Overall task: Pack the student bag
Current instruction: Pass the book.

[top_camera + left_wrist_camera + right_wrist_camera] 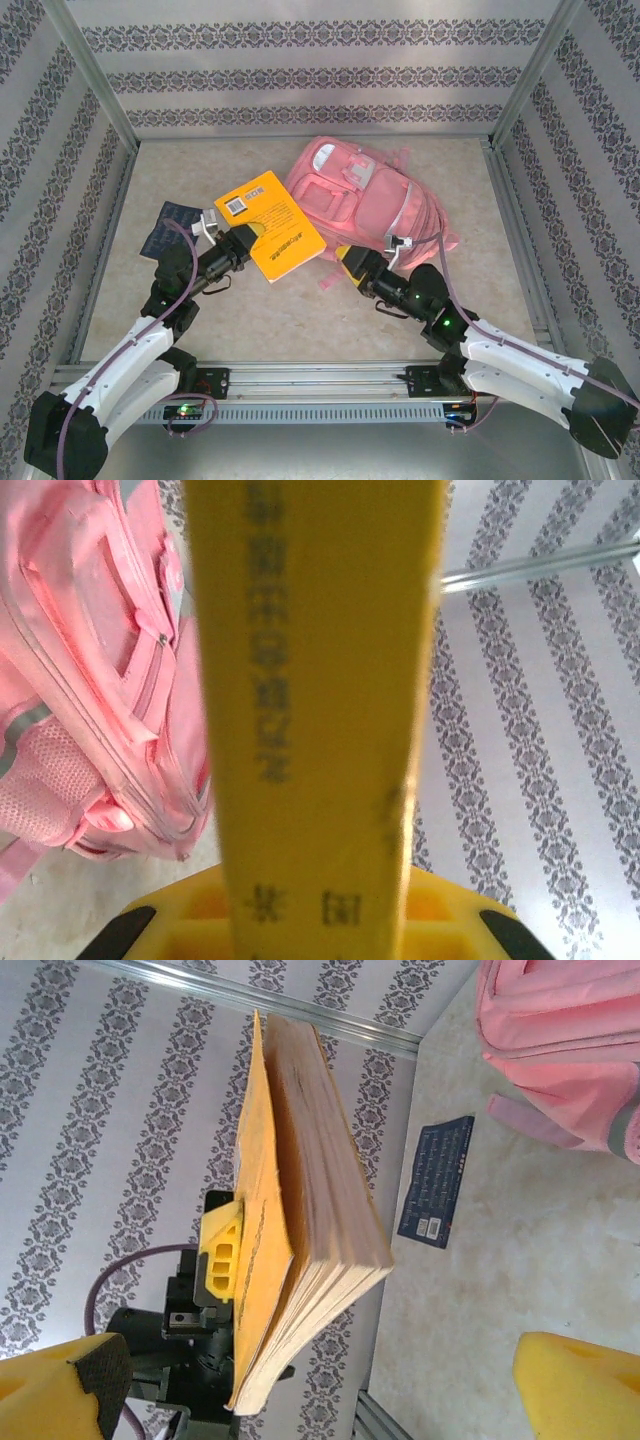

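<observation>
Packing looks barely begun: the left hand (pixel 235 240) is clamped on a yellow book (pixel 275 225) raised just beside the pink bag (pixel 365 195) lying on the desk (pixel 300 310), the right hand (pixel 350 258) gapes empty, and a dark booklet (pixel 168 228) lies unpacked.

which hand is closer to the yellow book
Left. The left hand is shut on the yellow book; the right hand is open, apart from it, beside its right corner.
</observation>
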